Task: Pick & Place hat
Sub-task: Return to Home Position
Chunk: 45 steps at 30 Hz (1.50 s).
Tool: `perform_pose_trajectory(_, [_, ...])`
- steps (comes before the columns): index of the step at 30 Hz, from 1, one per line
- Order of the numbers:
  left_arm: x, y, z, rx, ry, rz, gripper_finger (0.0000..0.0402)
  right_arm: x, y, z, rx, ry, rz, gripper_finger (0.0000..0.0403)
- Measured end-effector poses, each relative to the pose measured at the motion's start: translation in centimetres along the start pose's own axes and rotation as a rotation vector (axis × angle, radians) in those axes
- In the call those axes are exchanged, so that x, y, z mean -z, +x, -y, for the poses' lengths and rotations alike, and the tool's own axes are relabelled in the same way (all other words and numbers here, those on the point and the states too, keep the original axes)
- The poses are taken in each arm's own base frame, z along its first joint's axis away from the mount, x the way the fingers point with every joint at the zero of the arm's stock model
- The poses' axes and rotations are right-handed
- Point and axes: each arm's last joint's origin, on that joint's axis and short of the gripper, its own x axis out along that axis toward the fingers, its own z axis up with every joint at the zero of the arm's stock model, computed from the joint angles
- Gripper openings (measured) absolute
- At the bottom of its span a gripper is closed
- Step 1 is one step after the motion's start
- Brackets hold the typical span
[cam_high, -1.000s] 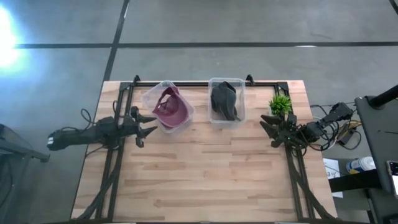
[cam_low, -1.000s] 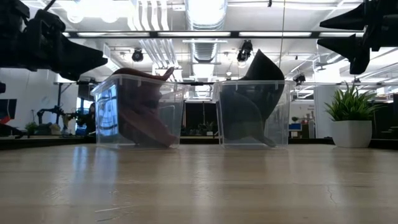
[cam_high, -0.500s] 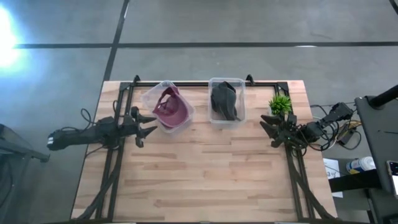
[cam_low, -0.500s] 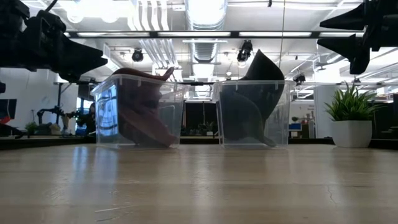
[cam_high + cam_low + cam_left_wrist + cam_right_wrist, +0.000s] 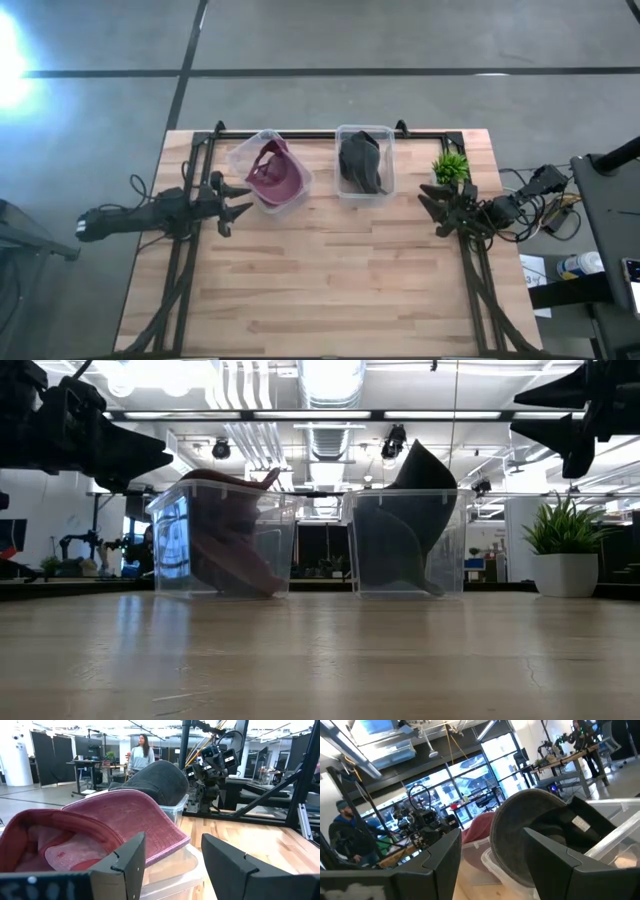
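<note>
Nothing has moved in the last second: both arms are exactly where they were and the caps lie as they did, so I take the sorting as done and what remains as only the pull-back to rest. My left gripper (image 5: 240, 200) is partly open and empty, and so is my right gripper (image 5: 432, 208); the wrist views show clear air between each pair of fingers (image 5: 125, 862). Just past my left fingertips is the left bin (image 5: 240, 150), set at a skew, with the red cap (image 5: 272, 175) inside and its brim overhanging the rim toward me. I cannot tell whether that red fabric is one cap or two nested. Just ahead of my right fingertips, close to them, the right bin (image 5: 345, 132) holds the black cap (image 5: 360, 165), propped on edge so that its brim rises above the rim. The red cloth looks faded and soft, the crown slumped, the brim stiff with a pebbled weave. The black cap is a firmer, rounded dome with a pale label inside. Both bins are thin clear plastic with rounded corners and a lipped rim. The table (image 5: 330, 290) is pale strip-laid wood, and a small spiky plant (image 5: 450, 166) is right beside my right fingers.
</note>
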Motion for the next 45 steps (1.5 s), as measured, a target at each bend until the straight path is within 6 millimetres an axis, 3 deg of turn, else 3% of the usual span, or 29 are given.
perform_pose_trajectory(6, [0.0, 0.0, 0.0, 0.000, 0.000, 0.000, 0.0186, -0.1, 0.1, -0.3, -0.119, 0.035, -0.011, 0.0203])
perform_pose_trajectory(12, [0.0, 0.0, 0.0, 0.000, 0.000, 0.001, 0.0186, 0.1, 0.9, -0.3, -0.514, -0.236, -0.029, 0.0203])
perform_pose_trajectory(16, [0.0, 0.0, 0.0, 0.000, 0.000, 0.001, 0.0186, 0.1, 1.2, 0.3, -0.684, -0.303, -0.051, 0.0203])
perform_pose_trajectory(24, [0.0, 0.0, 0.0, 0.000, 0.000, 0.001, 0.0186, 0.4, 1.3, 2.0, -0.540, -0.278, -0.124, 0.0203])
perform_pose_trajectory(36, [0.0, 0.0, 0.0, 0.000, 0.000, 0.001, 0.0186, 1.8, 1.3, 2.6, -0.493, -0.302, -0.287, 0.0203])
perform_pose_trajectory(45, [0.0, 0.0, 0.0, 0.000, 0.000, 0.002, 0.0186, 2.0, 1.4, 2.7, -0.487, -0.296, -0.310, 0.0203])
